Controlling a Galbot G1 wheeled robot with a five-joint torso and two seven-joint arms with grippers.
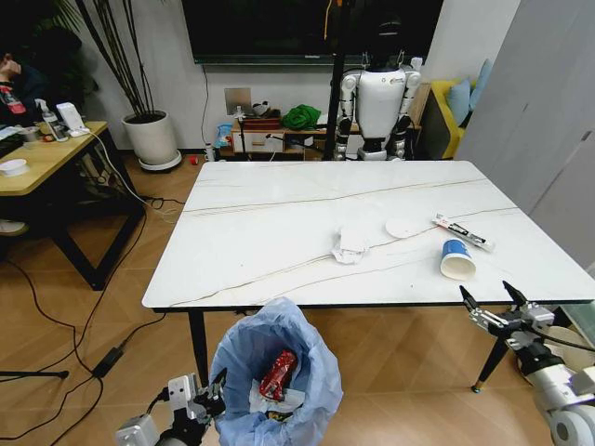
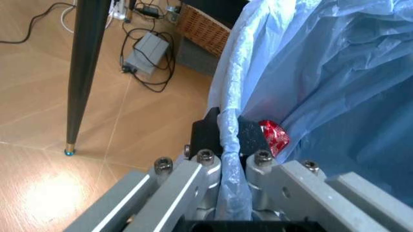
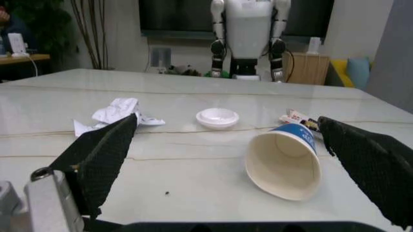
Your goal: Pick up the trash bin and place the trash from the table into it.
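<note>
The trash bin (image 1: 279, 372), lined with a crinkled light-blue bag, hangs below the table's front edge with a red wrapper (image 1: 278, 373) and a white tissue inside. My left gripper (image 1: 212, 395) is shut on its rim (image 2: 231, 140). On the marble table (image 1: 279, 214) lie a crumpled white tissue (image 1: 351, 243), a white disc (image 1: 403, 228), a thin printed tube (image 1: 462, 232) and a blue paper cup (image 1: 456, 260) on its side. My right gripper (image 1: 494, 302) is open just off the front edge, its fingers (image 3: 103, 154) facing the cup (image 3: 285, 162).
A black table leg (image 2: 84, 72) stands close beside the bin. A yellow wooden desk (image 1: 46, 158) is at the left, a white plant pot (image 1: 152, 139) behind it. Cables run over the wooden floor. Another white robot (image 1: 379, 102) stands beyond the table.
</note>
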